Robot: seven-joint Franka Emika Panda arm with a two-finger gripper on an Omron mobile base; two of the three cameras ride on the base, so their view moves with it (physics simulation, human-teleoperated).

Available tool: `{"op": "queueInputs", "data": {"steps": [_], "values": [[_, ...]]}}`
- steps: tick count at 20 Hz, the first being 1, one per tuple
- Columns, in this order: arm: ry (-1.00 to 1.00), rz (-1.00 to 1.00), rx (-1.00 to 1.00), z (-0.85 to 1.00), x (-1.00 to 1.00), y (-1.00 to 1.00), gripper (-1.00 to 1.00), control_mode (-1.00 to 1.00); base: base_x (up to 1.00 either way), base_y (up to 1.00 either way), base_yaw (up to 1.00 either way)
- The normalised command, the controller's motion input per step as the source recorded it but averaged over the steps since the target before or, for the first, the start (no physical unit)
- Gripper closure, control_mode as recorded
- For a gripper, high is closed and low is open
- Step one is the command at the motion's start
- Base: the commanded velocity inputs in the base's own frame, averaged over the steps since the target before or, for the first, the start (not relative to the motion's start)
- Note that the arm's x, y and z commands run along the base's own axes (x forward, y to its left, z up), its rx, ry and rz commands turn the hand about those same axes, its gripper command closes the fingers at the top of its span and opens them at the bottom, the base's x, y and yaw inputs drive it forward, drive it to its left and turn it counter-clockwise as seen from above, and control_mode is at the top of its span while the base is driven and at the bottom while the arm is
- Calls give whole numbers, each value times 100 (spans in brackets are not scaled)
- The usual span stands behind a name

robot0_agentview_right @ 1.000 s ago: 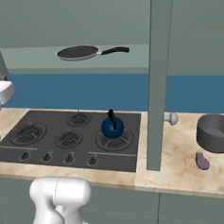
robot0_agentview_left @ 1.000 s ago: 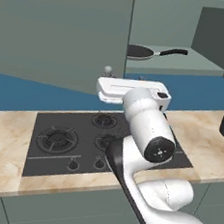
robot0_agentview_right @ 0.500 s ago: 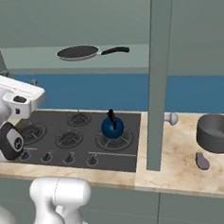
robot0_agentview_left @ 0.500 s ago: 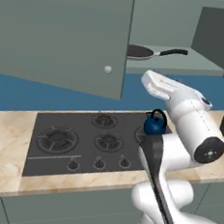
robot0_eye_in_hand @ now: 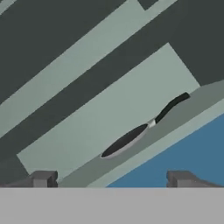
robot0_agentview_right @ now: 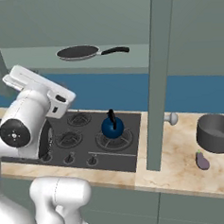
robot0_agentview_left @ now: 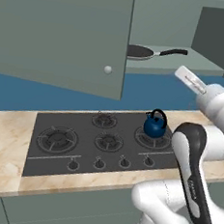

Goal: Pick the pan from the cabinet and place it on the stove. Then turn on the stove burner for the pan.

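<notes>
My gripper (robot0_eye_in_hand: 109,178) is spread wide and empty, aimed up into the open cabinet (robot0_agentview_left: 63,36). The pan (robot0_eye_in_hand: 124,141) sits on its shelf ahead and above, well apart, with its handle (robot0_eye_in_hand: 171,106) trailing off to the right.

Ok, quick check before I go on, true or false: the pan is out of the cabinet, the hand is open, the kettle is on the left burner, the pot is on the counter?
1. The pan is out of the cabinet. False: it lies on the cabinet shelf.
2. The hand is open and empty. True.
3. The kettle sits on the stove's left burner. False: it sits on the right-end burner.
4. The pot stands on the counter. True.
</notes>
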Motion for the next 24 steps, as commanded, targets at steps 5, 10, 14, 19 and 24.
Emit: {"op": "queueInputs", "data": {"steps": [5, 10, 14, 19, 24], "values": [[24, 22, 16, 0, 50, -2, -100, -100, 0, 0, 0], [25, 21, 14, 1, 48, 10, -100, -100, 0, 0, 0], [21, 22, 14, 0, 33, 28, -100, -100, 0, 0, 0], [19, 22, 13, 0, 20, 54, -100, -100, 0, 0, 0], [16, 23, 10, -6, 22, 59, -100, -100, 0, 0, 0]]}}
